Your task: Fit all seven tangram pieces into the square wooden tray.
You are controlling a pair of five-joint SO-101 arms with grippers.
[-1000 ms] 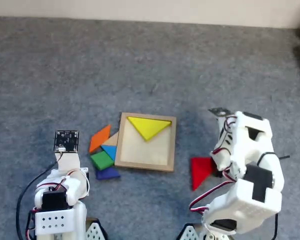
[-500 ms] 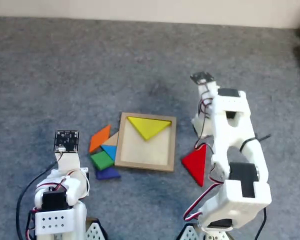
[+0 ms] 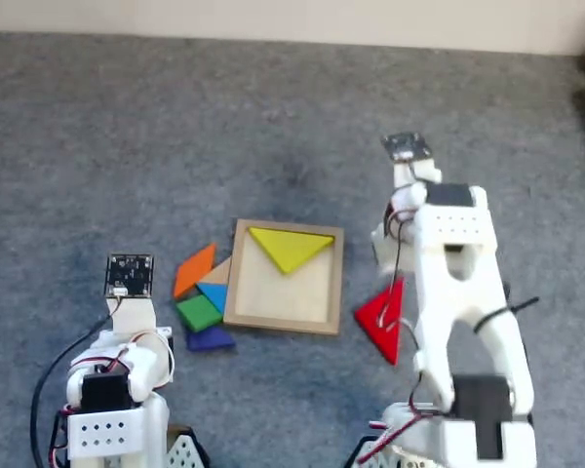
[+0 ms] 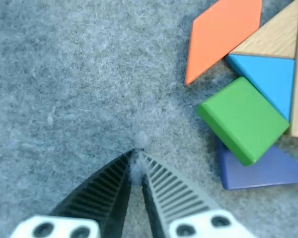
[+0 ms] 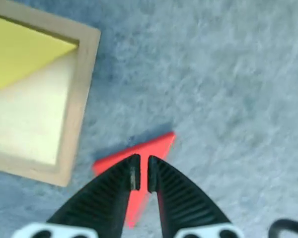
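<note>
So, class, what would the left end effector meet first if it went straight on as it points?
Likely the grey carpet: the left end effector aims at a bare patch, the orange parallelogram piece lying off to one side.

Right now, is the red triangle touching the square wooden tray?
Apart. The right wrist view shows a strip of grey carpet between the red triangle and the frame of the wooden tray. The high view shows the same gap.
</note>
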